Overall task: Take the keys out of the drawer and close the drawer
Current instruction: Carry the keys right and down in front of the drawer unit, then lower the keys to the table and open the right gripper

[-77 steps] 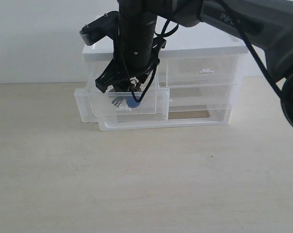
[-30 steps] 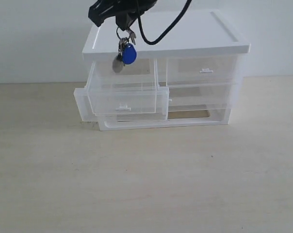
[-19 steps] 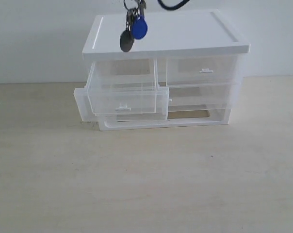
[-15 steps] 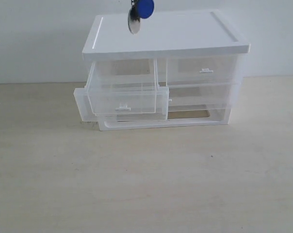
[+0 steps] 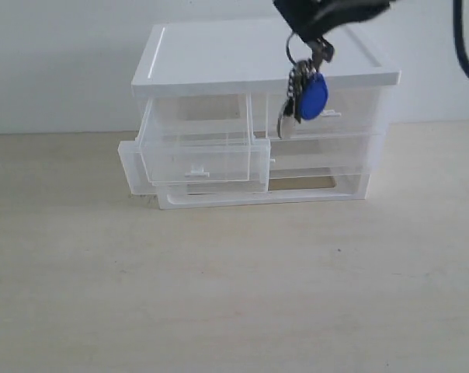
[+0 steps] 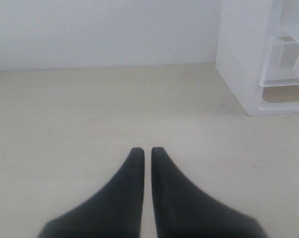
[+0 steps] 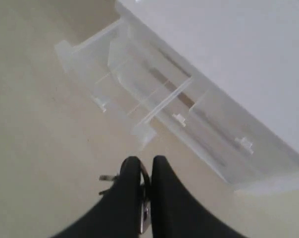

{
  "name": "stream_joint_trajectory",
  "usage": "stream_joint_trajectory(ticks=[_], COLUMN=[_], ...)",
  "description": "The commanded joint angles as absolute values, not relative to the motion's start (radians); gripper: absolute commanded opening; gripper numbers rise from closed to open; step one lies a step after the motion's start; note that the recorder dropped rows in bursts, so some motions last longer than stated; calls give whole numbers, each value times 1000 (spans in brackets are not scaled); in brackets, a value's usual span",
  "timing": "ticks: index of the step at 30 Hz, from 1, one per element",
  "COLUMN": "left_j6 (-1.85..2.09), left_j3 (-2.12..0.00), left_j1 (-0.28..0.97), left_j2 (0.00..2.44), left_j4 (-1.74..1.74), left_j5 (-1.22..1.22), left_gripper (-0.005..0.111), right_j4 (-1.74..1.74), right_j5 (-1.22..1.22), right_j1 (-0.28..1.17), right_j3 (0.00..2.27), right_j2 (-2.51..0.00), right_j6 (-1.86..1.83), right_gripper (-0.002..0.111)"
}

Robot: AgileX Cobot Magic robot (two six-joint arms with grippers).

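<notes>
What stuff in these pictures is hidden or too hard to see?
- The right gripper: exterior view, the top edge cuts off all but its tip.
- The keys: exterior view, bunched and blurry, so their number is unclear; right wrist view, the gripper's fingers hide most of them.
- The drawer unit: left wrist view, the right edge cuts most of it off.

The table (image 5: pixel 234 303) is a pale beige board with a faint wood grain, running back to a plain white wall (image 5: pixel 56 62); a small drawer unit (image 5: pixel 320 148) of translucent plastic under a flat white lid (image 5: pixel 242 54) stands directly on it, towards the back; its upper left drawer (image 5: pixel 203 162) juts forward over the tabletop; one tiny dark speck (image 5: pixel 338 249) lies on the open surface in front, right of the middle.
</notes>
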State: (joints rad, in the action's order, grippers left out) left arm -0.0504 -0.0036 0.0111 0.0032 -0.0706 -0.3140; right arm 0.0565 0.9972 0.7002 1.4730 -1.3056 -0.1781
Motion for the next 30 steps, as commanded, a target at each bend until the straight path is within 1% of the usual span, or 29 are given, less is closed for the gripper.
stream_joint_trajectory(ticks=[1, 5, 13, 18, 20, 23, 27, 30], left_j6=[-60, -60, -60, -60, -60, -60, -60, -60], left_j3=[0, 0, 0, 0, 0, 0, 0, 0], left_j1=[9, 9, 9, 9, 9, 9, 9, 9], left_j2=[0, 0, 0, 0, 0, 0, 0, 0], left_j4=[-69, -69, -69, -69, -69, -69, -69, -69], left_j5=[-316, -316, -316, -316, -316, -316, -316, -316], left_gripper=[4, 4, 4, 4, 4, 4, 4, 4], right_j4=[86, 127, 145, 177, 198, 207, 207, 193], right_j5=[899, 774, 611, 335, 236, 162, 33, -112], right_j1=[697, 697, 697, 695, 695, 678, 618, 570], right_j3=[1294, 1165, 988, 831, 800, 795, 795, 795], right_j2=[-1258, -1260, -1301, -1376, -1422, -1505, -1606, -1667], right_j6=[-128, -64, 45, 110, 121, 129, 129, 129], right_gripper=[0, 0, 0, 0, 0, 0, 0, 0])
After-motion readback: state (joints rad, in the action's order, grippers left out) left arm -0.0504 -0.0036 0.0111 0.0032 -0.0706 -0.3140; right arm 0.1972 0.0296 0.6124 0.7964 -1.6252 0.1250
